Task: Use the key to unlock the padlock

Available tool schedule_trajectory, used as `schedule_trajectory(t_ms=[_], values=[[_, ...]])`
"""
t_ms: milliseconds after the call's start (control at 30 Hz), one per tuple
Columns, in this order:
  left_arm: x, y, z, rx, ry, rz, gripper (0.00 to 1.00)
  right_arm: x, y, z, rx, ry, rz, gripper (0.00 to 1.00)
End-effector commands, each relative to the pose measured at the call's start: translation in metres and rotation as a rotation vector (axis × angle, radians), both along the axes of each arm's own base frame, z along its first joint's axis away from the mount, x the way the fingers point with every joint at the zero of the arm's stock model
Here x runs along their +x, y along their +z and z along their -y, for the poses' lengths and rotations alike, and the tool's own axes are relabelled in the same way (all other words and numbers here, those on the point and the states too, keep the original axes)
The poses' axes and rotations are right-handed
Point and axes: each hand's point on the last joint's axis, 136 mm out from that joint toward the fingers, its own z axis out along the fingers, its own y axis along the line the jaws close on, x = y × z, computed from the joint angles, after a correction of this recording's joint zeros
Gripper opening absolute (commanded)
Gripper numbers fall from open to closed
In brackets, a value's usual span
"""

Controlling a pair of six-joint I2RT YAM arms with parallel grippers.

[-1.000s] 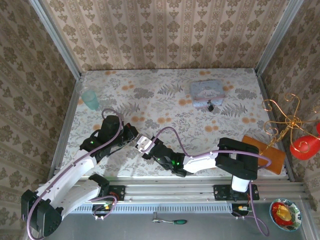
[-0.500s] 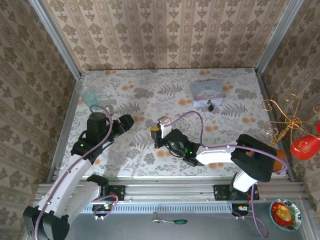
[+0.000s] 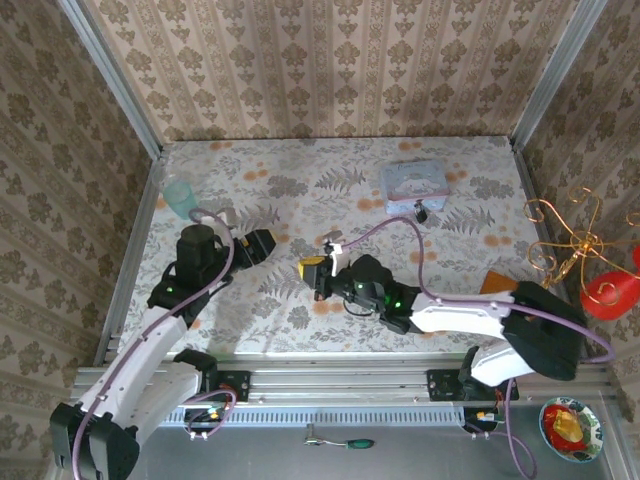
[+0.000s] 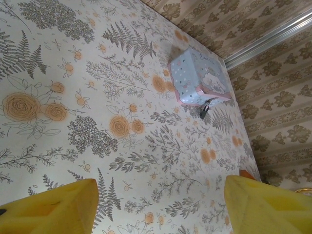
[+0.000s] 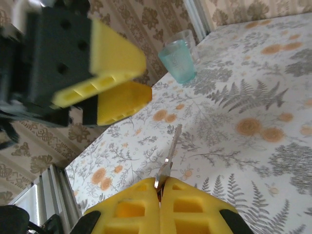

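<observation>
The tiny dark padlock [image 3: 421,213] lies on the floral table against the near edge of a pale blue box [image 3: 413,181]. The left wrist view shows the padlock [image 4: 204,109] far ahead, beside that box [image 4: 197,78]. My right gripper [image 3: 312,270] sits at mid-table, far from the padlock and pointing left. It is shut [image 5: 160,187] on a silvery key [image 5: 170,156], whose blade sticks out forward. My left gripper [image 3: 262,245] is open just left of it, facing it. Its yellow fingers [image 4: 48,207] are wide apart with nothing between them.
A teal plastic cup [image 3: 181,198] stands at the far left edge of the table, and the right wrist view shows this cup [image 5: 179,61] behind the left gripper. A wooden board [image 3: 530,305] with a gold wire stand lies at the right edge. Metal rails frame the table.
A second ago both grippers met just left of mid-table. The left arm has since drawn back with its jaws open. The right gripper carried the key up toward the table's middle.
</observation>
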Motion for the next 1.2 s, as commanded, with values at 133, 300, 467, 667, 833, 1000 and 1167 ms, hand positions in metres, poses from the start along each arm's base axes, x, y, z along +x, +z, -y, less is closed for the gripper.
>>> schedule_trajectory(t_ms=[133,300,467,667,833,1000,1167], values=[[0.013,0.002,0.031,0.020,-0.086,0.011,0.69,0.000,0.043,0.067,-0.171,-0.183,0.046,0.00],[0.018,-0.013,0.092,0.054,-0.206,-0.018,0.69,-0.011,0.098,0.119,-0.229,-0.292,0.084,0.00],[0.027,-0.031,0.163,0.081,-0.315,-0.031,0.68,-0.022,0.135,0.159,-0.264,-0.366,0.096,0.00],[0.042,-0.065,0.248,0.110,-0.395,-0.033,0.65,-0.027,0.150,0.194,-0.336,-0.455,0.105,0.00],[0.066,-0.089,0.309,0.090,-0.414,-0.039,0.63,-0.024,0.133,0.229,-0.479,-0.573,0.101,0.00],[0.089,-0.111,0.345,0.073,-0.390,-0.041,0.62,-0.031,0.132,0.243,-0.468,-0.580,0.077,0.00],[0.108,-0.131,0.370,0.043,-0.368,-0.038,0.61,-0.034,0.133,0.241,-0.428,-0.553,0.079,0.00]])
